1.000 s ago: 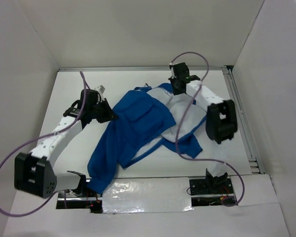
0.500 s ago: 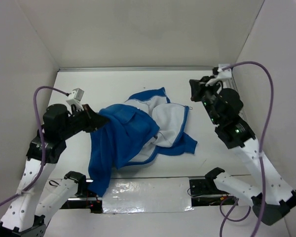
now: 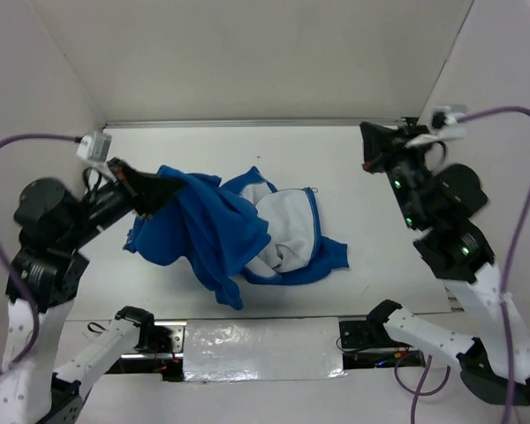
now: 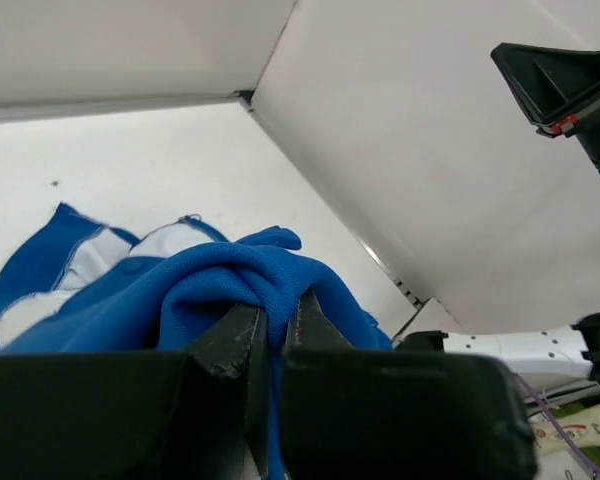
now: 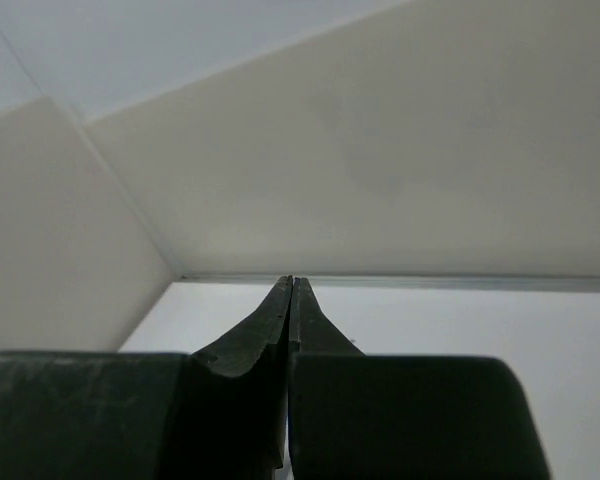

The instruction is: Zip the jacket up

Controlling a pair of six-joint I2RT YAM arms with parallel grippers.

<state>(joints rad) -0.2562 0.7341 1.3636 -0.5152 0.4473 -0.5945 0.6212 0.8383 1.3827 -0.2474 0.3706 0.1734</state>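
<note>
The royal-blue jacket [image 3: 214, 231] lies crumpled on the white table, its white lining [image 3: 287, 212] facing up at the middle. My left gripper [image 3: 150, 190] is shut on a bunched fold of the jacket's left part and holds it lifted above the table. In the left wrist view the blue cloth [image 4: 230, 285] drapes over the closed left gripper [image 4: 277, 318]. My right gripper [image 3: 368, 148] is raised at the back right, shut and empty, well clear of the jacket. In the right wrist view the right gripper [image 5: 289, 285] shows its jaws pressed together with nothing between them. The zipper pull is discernible at the blue edge beside the white lining.
White walls enclose the table [image 3: 353, 177] on three sides, with a metal rail [image 3: 247, 123] along the back edge. The arm bases and a foil-taped strip [image 3: 256, 346] sit at the near edge. Purple cables loop from both arms.
My left gripper has risen and moved left, dragging the jacket's blue part up and leftward. My right arm has lifted further up and right, away from the jacket.
</note>
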